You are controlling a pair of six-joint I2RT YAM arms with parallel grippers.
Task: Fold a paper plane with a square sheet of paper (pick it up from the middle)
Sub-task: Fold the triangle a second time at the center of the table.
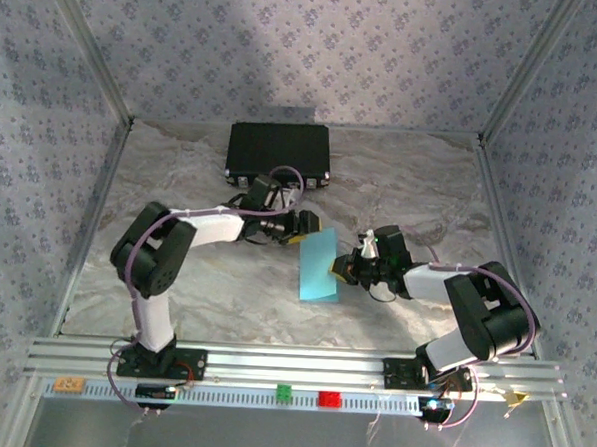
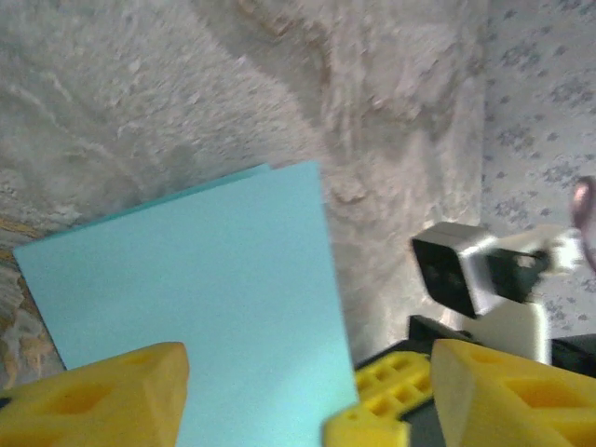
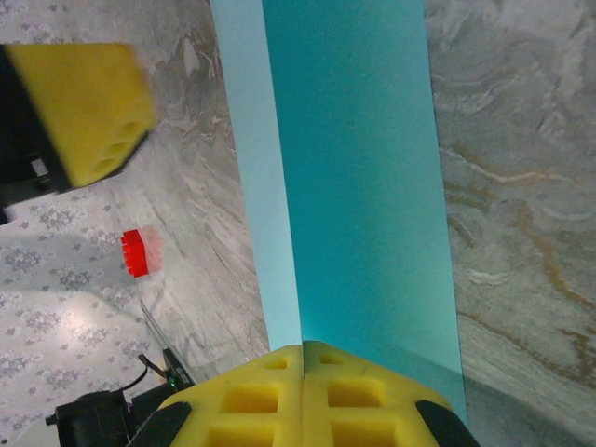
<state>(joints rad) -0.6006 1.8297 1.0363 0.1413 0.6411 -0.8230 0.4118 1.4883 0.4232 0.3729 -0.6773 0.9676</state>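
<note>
The square sheet of paper [image 1: 319, 268], folded in two, is seen at the middle of the tabletop [image 1: 205, 279]. Its right edge is pinched by the closed right tool [image 3: 303, 358]. The left tool [image 1: 306, 227] is held spread apart at its far corner. A black case [image 1: 278, 152] is set behind.

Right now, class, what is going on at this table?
The right end effector is shut on one edge of the square sheet of paper, which looks folded in half. The left end effector stands open at the sheet's far end, gripping nothing. Only one fold is visible.
</note>
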